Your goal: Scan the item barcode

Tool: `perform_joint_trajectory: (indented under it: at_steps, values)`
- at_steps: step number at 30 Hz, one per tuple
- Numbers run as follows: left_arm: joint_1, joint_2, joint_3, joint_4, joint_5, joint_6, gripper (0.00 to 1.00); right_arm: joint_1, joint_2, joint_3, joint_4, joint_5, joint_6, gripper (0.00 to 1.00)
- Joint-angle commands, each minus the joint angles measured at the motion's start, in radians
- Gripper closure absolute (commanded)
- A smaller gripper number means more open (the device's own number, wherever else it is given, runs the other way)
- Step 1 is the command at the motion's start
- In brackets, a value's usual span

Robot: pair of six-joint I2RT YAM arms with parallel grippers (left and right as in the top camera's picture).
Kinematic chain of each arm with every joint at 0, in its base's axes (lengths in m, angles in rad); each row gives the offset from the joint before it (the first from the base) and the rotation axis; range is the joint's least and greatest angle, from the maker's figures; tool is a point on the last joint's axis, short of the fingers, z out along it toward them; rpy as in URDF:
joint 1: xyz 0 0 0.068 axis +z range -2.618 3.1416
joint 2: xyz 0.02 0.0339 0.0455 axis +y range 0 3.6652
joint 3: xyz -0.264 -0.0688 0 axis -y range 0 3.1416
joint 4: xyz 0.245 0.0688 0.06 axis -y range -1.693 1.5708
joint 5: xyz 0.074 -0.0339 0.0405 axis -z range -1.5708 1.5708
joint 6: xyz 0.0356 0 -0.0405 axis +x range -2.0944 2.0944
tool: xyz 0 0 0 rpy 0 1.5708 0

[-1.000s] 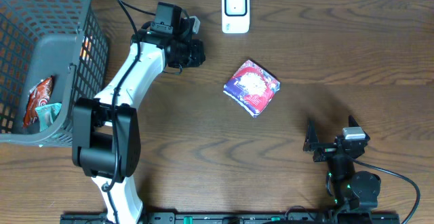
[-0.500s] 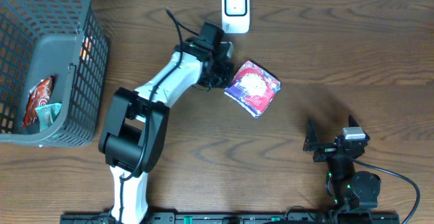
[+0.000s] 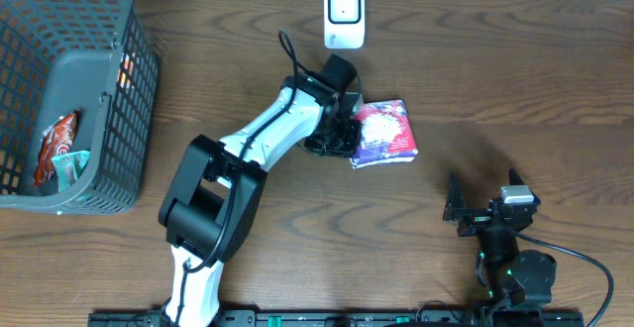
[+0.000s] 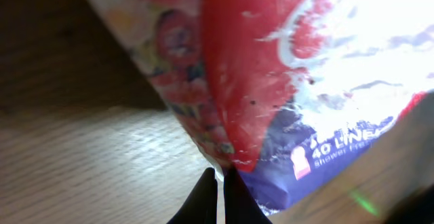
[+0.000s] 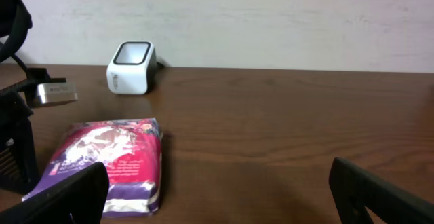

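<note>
The item, a flat red, pink and purple packet (image 3: 388, 133), lies on the wooden table below the white barcode scanner (image 3: 344, 15). My left gripper (image 3: 346, 135) is shut, its tips against the packet's left edge. In the left wrist view the packet (image 4: 271, 81) fills the upper right of the frame, and the closed fingertips (image 4: 218, 191) touch its lower corner with nothing between them. No barcode shows. My right gripper (image 3: 483, 198) stands open near the front right, well apart from the packet (image 5: 108, 163). From that wrist the scanner (image 5: 132, 66) shows by the back wall.
A grey mesh basket (image 3: 139, 79) stands at the far left with a red snack bag (image 3: 54, 144) and other packets inside. The left arm stretches across the table's middle. The wall runs behind the scanner.
The left arm swung right from near the basket to the packet. The packet shifted right and turned from tilted to square with the table edge. The right arm stayed still.
</note>
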Motion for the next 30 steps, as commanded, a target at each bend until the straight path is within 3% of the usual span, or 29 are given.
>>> perform_joint_trajectory:
  at_steps: [1, 9, 11, 12, 14, 17, 25, 28, 30]
  values:
    - [0.019, -0.004, 0.021, -0.001, 0.003, -0.009, 0.93, 0.008, -0.005, -0.002, -0.004, 0.004, -0.01, 0.01]
    - [0.151, -0.132, 0.066, -0.025, -0.048, -0.008, 0.92, 0.008, -0.005, -0.002, -0.004, 0.004, -0.011, 0.01]
    - [0.19, -0.185, 0.085, -0.042, -0.048, -0.007, 0.85, 0.008, -0.005, -0.002, -0.004, 0.004, -0.011, 0.01]
    - [0.212, -0.222, 0.096, -0.048, -0.048, 0.003, 0.76, 0.008, -0.005, -0.002, -0.004, 0.004, -0.01, 0.01]
    - [0.251, -0.294, 0.109, -0.05, -0.048, 0.024, 0.49, 0.008, -0.005, -0.002, -0.004, 0.004, -0.01, 0.01]
    - [0.314, -0.422, 0.122, -0.035, -0.048, 0.063, 0.01, 0.008, -0.005, -0.002, -0.004, 0.004, -0.011, 0.01]
    - [0.568, -0.74, 0.123, 0.13, -0.059, 0.118, 0.02, 0.008, -0.005, -0.002, -0.004, 0.004, -0.01, 0.01]
    - [0.694, -0.807, 0.123, 0.154, -0.179, 0.158, 0.02, 0.008, -0.005, -0.002, -0.004, 0.004, -0.01, 0.01]
    - [0.79, -0.826, 0.123, 0.154, -0.335, 0.158, 0.02, 0.008, -0.005, -0.002, -0.004, 0.004, -0.01, 0.01]
